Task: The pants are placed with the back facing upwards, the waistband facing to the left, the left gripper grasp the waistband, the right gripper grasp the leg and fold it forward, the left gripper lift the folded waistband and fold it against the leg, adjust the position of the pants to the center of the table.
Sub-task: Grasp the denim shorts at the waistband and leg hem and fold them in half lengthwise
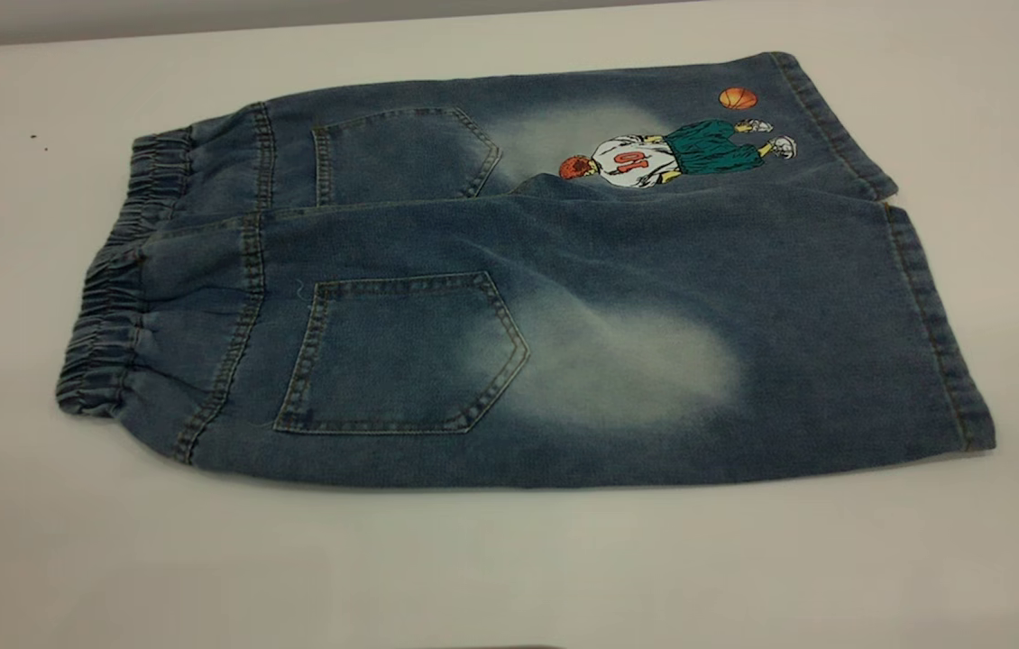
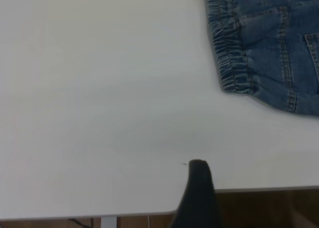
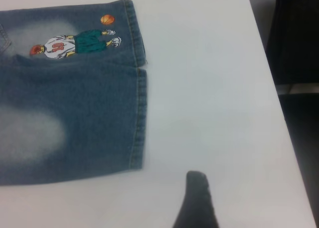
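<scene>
While the blue denim knee-length pants [image 1: 509,297] lie spread flat on the large plain white table [image 1: 509,577], back pockets up, no fold has yet been made. Their darker gathered elastic waistband [image 1: 117,297] points to the exterior view's left, and the two stitched hems point right, so the starting layout the task asks for is in place. The plain leg with the whitish faded patch [image 1: 654,361] lies nearer the camera; the other leg, bearing a cartoon basketball-player print [image 1: 672,153], lies behind it, the two touching along the middle.

Only one dark fingertip of the left gripper [image 2: 199,188] shows in its wrist view, near the table edge and well apart from the waistband corner; whether its jaws are parted I cannot tell. Likewise the right gripper [image 3: 197,198] shows a single dark tip, near the plain leg's hem but apparently not touching it, its opening unreadable.

Everything remains to do: both grasps, the lengthwise fold, the waistband fold, then centring.
</scene>
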